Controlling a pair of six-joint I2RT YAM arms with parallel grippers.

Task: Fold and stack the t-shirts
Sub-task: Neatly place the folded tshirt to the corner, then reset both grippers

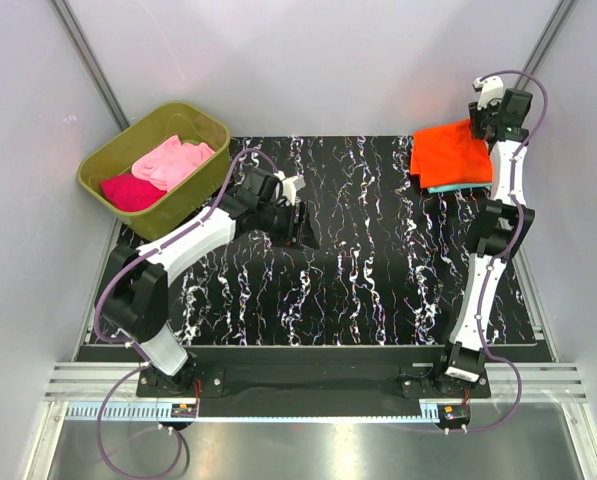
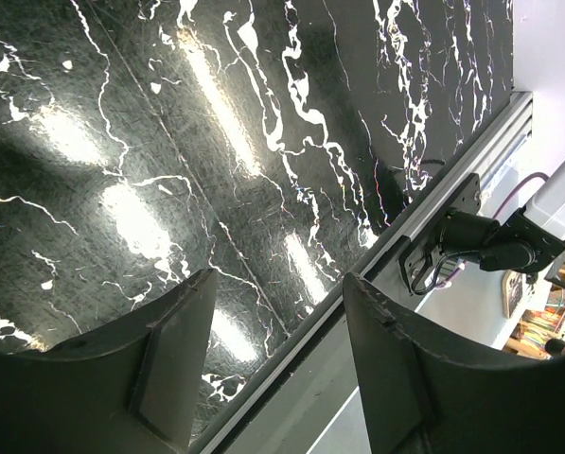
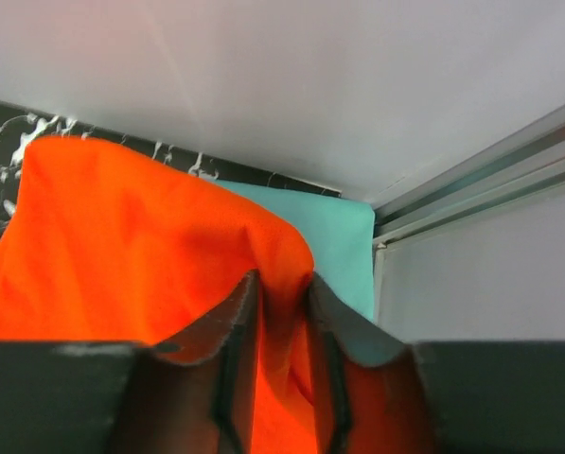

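Right gripper (image 3: 280, 293) clamped on orange t-shirt (image 3: 140, 246), teal t-shirt (image 3: 344, 236) just beyond it; left gripper (image 2: 277, 331) partly open, empty. Risk: top fold dragged askew, if withdrawn before release

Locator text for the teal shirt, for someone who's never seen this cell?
On the black marbled table, go to the far right corner, where the orange t-shirt lies. The teal t-shirt sits beneath it, only an edge peeking out: the sole blue-green cloth in view.
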